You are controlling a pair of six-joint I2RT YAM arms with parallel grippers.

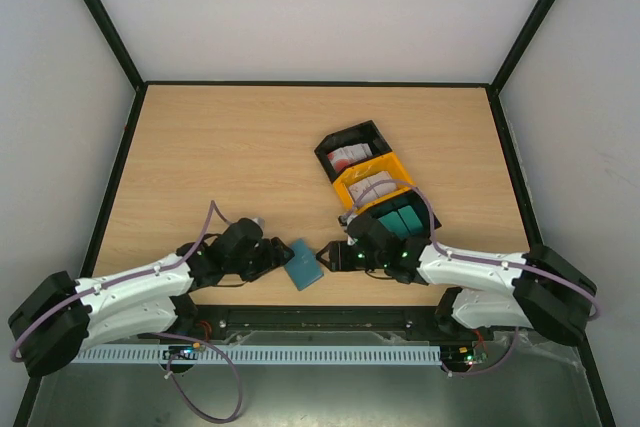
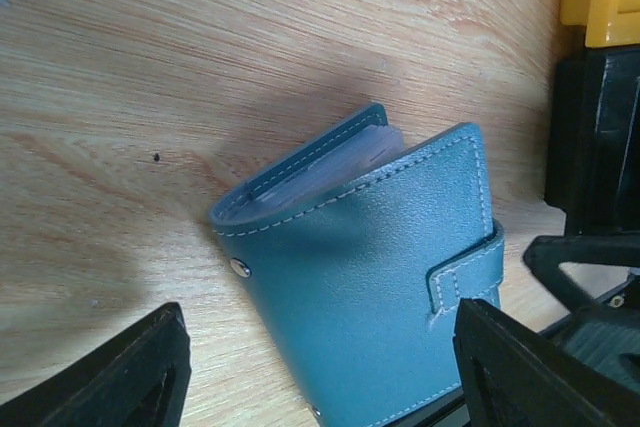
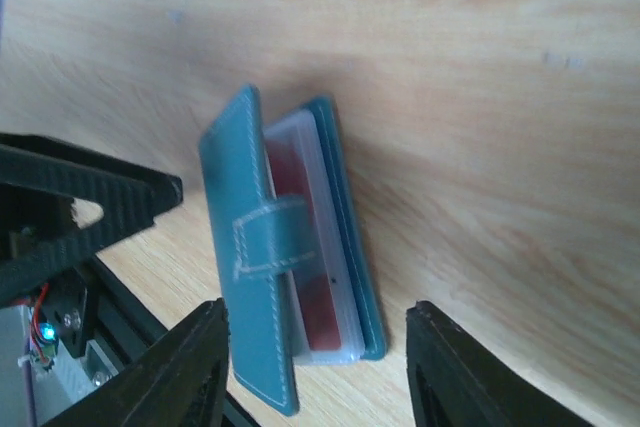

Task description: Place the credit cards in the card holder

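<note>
left pincer (image 2: 320,377), right pincer (image 3: 318,367) open, empty. card holder (image 3: 250,247) unsnapped, ajar: a nudge could shed the red card (image 3: 300,297).

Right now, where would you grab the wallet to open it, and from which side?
Probably the top flap, at its free edge beside the strap, coming in with the right end effector: the wallet gapes toward it, flap lifted off the sleeves, leaving finger room beneath.

The flat teal stitched folding card holder (image 1: 303,264) lies slightly ajar on the wooden table (image 1: 220,147). A reddish plastic card (image 3: 292,172) shows inside.
</note>
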